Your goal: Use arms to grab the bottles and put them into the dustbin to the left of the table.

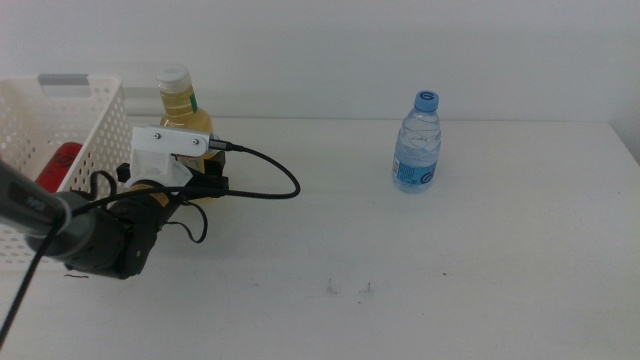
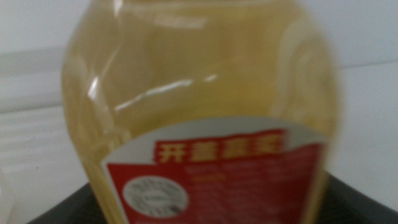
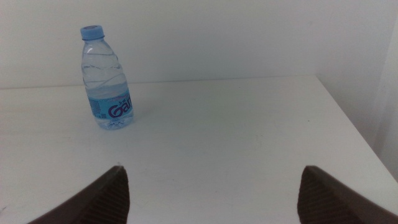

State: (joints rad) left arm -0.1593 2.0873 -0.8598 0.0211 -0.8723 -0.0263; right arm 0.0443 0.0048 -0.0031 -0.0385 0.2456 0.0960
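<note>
I am reaching in with my left gripper (image 1: 195, 178) at the yellow juice bottle (image 1: 184, 108), which is standing upright on the table (image 1: 450, 260) just beside the dustbin (image 1: 75, 125). The risk I am judging here is a tip-over — the bottle is tall, and a push against its lower body could be knocking it into the basket wall. In my left wrist view the bottle (image 2: 205, 118) is filling nearly the whole picture, dead centre and very close, with only dark slivers of my jaws showing low at either side; whether they are pressing on it or standing apart I cannot tell. A red can (image 1: 58, 166) is already lying inside the dustbin. My right gripper (image 3: 211, 193) is waiting with jaws spread wide — the water bottle (image 3: 106, 78) is standing well ahead of it.
</note>
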